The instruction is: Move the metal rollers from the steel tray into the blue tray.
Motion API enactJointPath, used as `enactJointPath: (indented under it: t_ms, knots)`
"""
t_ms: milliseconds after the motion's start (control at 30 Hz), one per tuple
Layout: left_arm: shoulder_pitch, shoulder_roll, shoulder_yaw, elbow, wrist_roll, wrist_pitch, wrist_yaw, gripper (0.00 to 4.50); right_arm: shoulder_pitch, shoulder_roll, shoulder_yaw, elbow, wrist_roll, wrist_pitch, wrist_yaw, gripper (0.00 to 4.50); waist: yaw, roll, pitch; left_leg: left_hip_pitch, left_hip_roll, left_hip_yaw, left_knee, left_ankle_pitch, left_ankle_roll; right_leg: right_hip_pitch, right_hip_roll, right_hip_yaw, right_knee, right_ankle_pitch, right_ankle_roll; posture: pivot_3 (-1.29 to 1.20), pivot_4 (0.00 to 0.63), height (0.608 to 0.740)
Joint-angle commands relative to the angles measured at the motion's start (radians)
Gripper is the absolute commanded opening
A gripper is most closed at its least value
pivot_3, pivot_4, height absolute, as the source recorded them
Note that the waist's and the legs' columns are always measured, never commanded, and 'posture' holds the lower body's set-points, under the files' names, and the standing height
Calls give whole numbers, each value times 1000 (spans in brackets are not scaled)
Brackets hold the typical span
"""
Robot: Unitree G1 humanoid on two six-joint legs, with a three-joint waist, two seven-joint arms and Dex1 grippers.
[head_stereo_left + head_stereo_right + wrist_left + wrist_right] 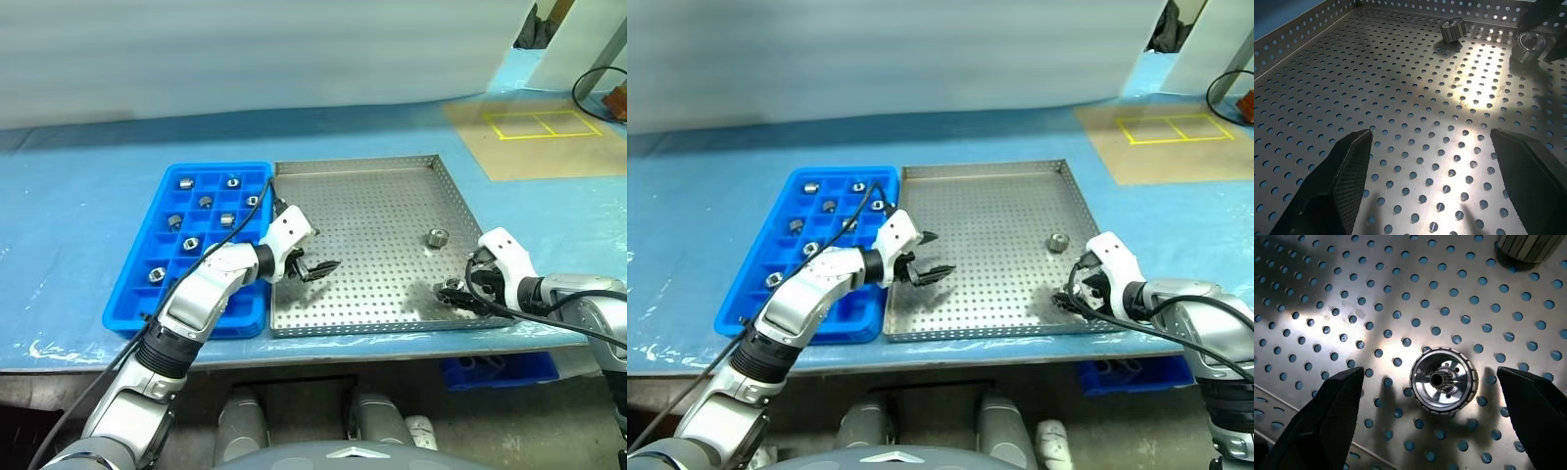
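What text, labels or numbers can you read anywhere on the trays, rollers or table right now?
None: no readable words, numbers or brand marks.
Steel tray: bare perforated metal, no label.
Blue tray: plain plastic, no lettering seen.
Metal rollers: ribbed metal, no engraving visible.
Brown mat: yellow taped rectangle outline, a marking without text.

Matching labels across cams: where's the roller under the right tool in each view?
Left eye: target roller, steel tray front-right corner.
Right eye: same corner.
Left wrist: roller at right tool.
Right wrist: roller between its open fingers.
Shared landmark: second roller just beyond.
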Motion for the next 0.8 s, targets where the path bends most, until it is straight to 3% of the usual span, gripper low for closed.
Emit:
enactJointPath:
  t_ms: [33, 600, 700, 800]
  knots:
    - [-11, 1, 3, -11, 3, -22, -9, 4075, 17, -1, -39, -3, -5, -30, -35, 4488, -4, 0, 0, 0, 0, 0, 0, 0, 0, 0, 0, 0, 0, 0, 0, -321, 150, 740]
    - [3, -2, 11, -38, 7, -2, 4, 4075, -30, 83, -6, 102, -5, -99, -117, 4488, -12, -1, 0, 2, 0, 2, 0, 0, 0, 0, 0, 2, 0, 0, 1, -299, 150, 740]
    - [5, -1, 13, -44, 6, 1, 9, 4075, -37, 92, 8, 128, -20, -130, -126, 3857, -12, -1, 0, 3, 0, 2, 1, 0, 0, 0, 0, 2, 0, -2, 5, -293, 150, 740]
    - [6, 0, 15, -47, 5, 5, 14, 4075, -49, 107, 12, 150, -36, -166, -145, 2809, -13, -2, 0, 3, 0, 2, 1, 0, 0, 0, 0, 2, 0, -2, 6, -293, 150, 740]
